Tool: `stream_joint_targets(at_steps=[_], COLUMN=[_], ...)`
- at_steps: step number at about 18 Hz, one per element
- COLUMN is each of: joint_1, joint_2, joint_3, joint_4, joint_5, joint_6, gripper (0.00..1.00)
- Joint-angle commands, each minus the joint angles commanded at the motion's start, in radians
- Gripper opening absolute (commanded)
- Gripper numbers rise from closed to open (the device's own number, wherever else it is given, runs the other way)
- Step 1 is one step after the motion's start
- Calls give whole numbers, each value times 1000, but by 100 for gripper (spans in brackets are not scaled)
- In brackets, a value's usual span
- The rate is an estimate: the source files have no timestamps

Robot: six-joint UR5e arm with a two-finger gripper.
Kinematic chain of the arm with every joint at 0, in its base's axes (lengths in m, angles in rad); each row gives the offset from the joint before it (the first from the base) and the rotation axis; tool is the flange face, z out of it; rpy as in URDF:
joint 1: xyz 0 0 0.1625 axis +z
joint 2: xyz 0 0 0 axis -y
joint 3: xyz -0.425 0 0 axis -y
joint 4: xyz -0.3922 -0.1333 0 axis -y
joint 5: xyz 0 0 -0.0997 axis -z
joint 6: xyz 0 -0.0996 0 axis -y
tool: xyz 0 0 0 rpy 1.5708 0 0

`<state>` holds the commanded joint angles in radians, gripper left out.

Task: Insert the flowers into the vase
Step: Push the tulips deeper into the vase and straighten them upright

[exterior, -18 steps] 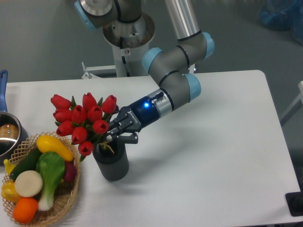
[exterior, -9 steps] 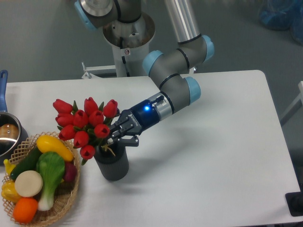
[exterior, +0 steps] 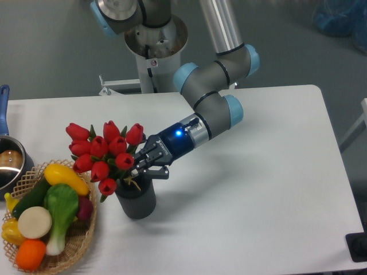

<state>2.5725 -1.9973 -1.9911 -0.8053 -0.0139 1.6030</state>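
The flowers, a bunch of red tulip buds on green stems, lean up and to the left out of the vase, with the stem ends inside its mouth. The vase is dark grey and stands upright on the white table, left of centre. My gripper is just above the vase's right rim, shut on the stems below the buds. The lower stems are hidden inside the vase.
A wicker basket of toy vegetables stands just left of the vase at the front left. A steel pot with a blue handle is at the left edge. The arm's base stands behind the table.
The gripper and the flowers have shifted slightly right and down, lowering the stems a little deeper into the vase. The vase has not moved.
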Motion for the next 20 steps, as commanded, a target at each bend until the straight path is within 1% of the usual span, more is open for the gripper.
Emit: stream_joint_targets(at_steps=[3, 4, 8, 10, 16, 18, 20], joint_1=[3, 5, 6, 6, 6, 6, 8], joint_2=[-2, -2, -2, -2, -6, -11, -11], joint_3=[-2, -3, -5, -6, -11, -12, -14], joint_4=[0, 0, 0, 0, 0, 0, 0], joint_5=[6, 6, 8, 8, 8, 6, 6], joint_6=[0, 0, 0, 8, 34, 48, 48], gripper=[17, 19, 19, 23, 24, 27, 27])
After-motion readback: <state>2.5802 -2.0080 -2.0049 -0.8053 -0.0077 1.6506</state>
